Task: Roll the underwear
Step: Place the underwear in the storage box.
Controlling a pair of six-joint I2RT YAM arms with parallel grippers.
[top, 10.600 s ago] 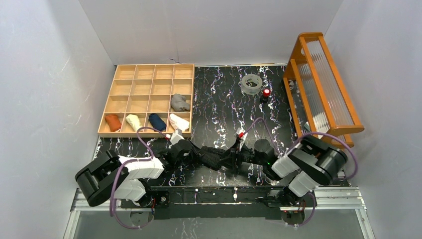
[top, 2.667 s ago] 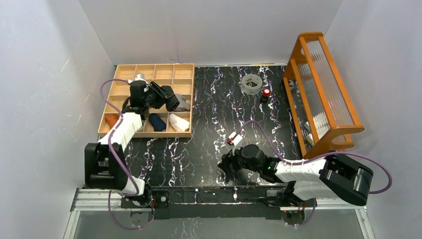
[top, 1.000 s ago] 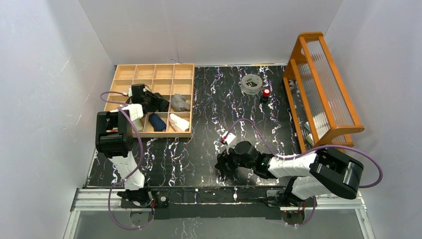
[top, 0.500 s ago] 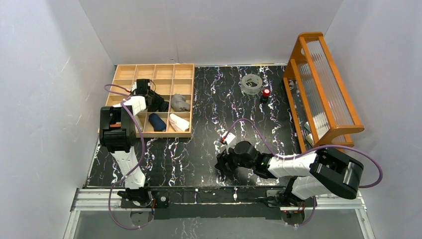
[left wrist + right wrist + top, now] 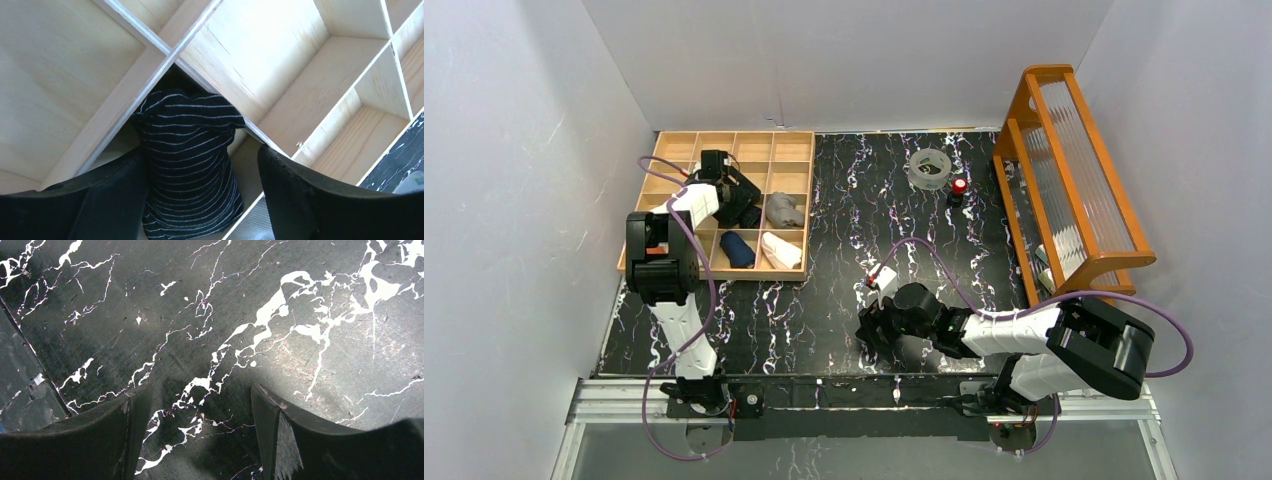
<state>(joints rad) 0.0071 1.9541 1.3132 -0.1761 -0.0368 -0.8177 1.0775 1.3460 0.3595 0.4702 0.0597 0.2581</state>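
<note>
White walls closed in a black marbled desk (image 5: 844, 200), with a wooden tray (image 5: 724, 135) of compartments at its far left. You had the left end effector (image 5: 201, 155) reaching down into that tray, its fingers spread on either side of the striped roll (image 5: 185, 125). The roll sat bundled on a compartment floor, tucked against a divider (image 5: 150, 55) crossing. One finger looked close against the cloth and the other stood clearly apart, so nothing was pinched. The grey roll (image 5: 784, 210) lay in the neighbouring compartment, just beside your arm.

The right end effector (image 5: 200, 390) hung low over bare desk near the front, fingers spread, with nothing between them.

By the look of it, you were at the end of stowing: rolling done, bundle set down, grip let go. The next move called for another brief grip on the roll. Then you needed to keep the fingers wide so the near one did not drag the cloth and loosen the roll, and to keep off the dividers on the way up. No loose garment showed on the desk for another round
</note>
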